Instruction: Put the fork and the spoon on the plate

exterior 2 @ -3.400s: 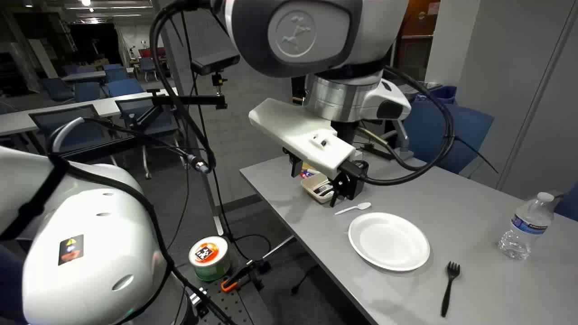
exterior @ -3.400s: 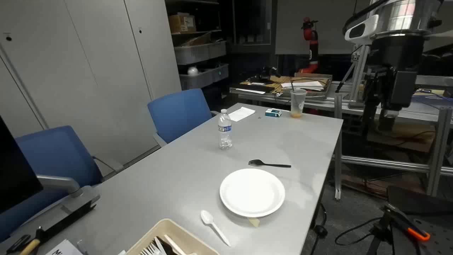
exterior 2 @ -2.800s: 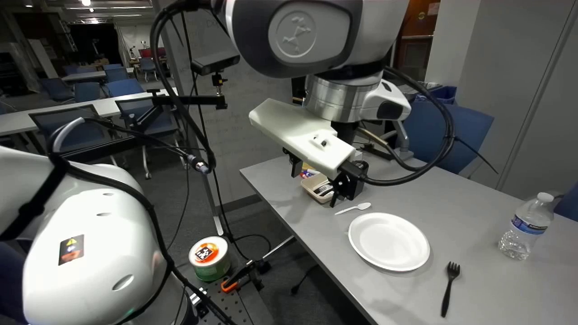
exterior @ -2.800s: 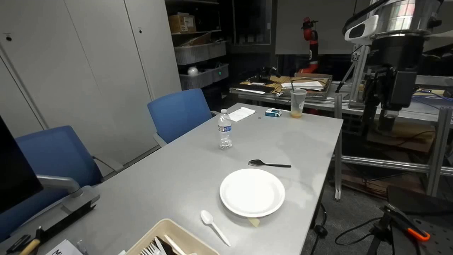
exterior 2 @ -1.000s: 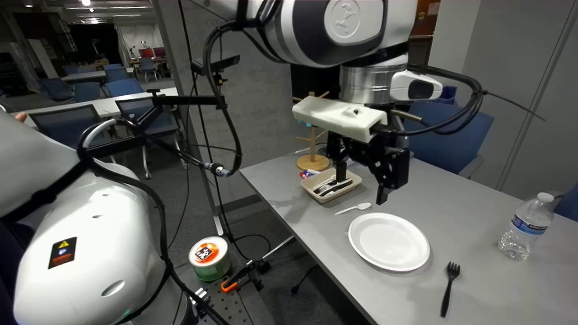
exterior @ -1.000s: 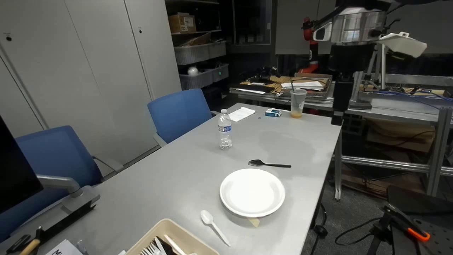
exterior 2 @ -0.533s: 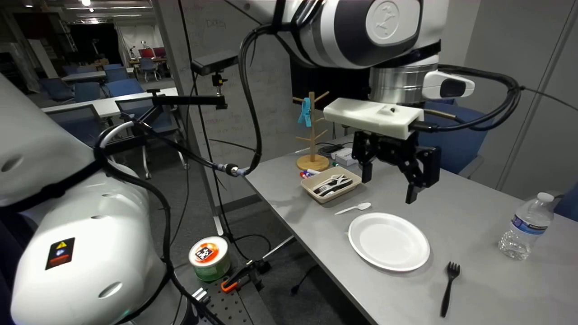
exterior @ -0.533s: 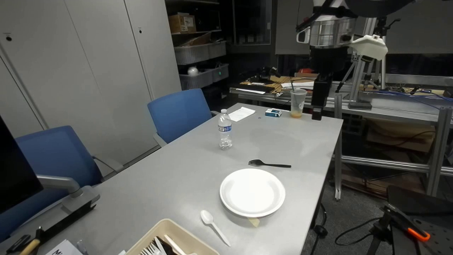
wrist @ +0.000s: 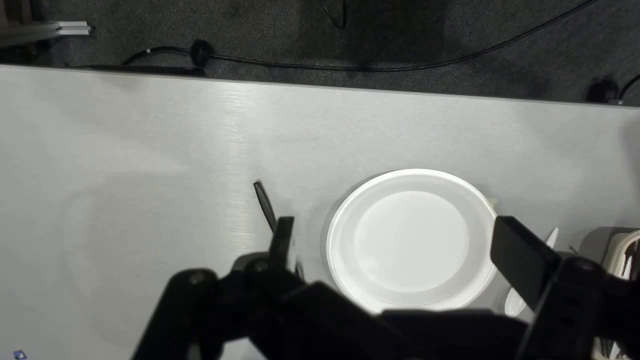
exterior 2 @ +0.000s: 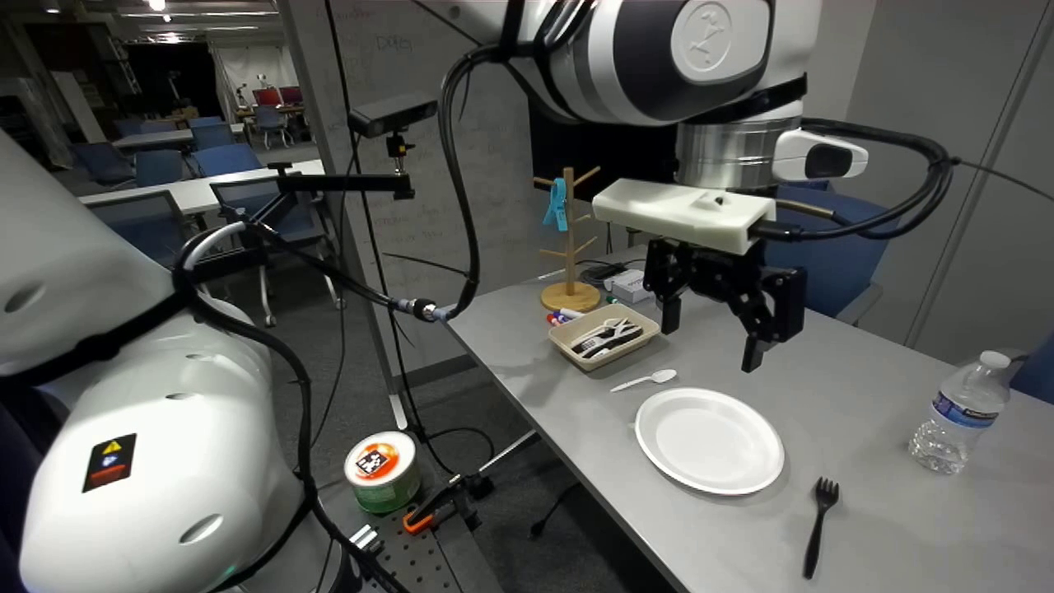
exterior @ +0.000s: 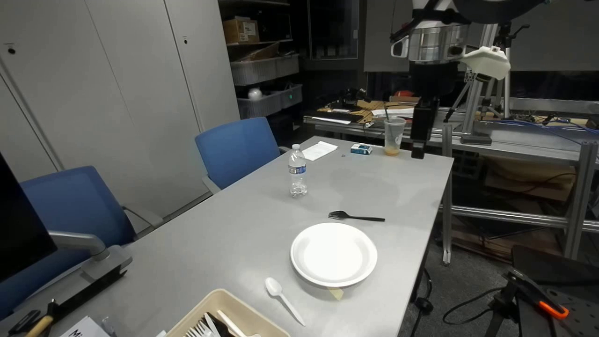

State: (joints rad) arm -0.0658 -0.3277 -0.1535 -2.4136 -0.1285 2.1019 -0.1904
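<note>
Wrist view: plate (wrist: 411,242) lies below the gripper (wrist: 394,227) (how directly, unclear).

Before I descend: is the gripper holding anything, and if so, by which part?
Nothing is held. The gripper is open; the fork and spoon lie on the table.

The white box (exterior: 89,326) bears a letter M, further print cut off; a yellow warning triangle (exterior 2: 112,447) stands on the robot arm (exterior 2: 206,412); whiteboard (exterior 2: 502,165) writing is unreadable.
</note>
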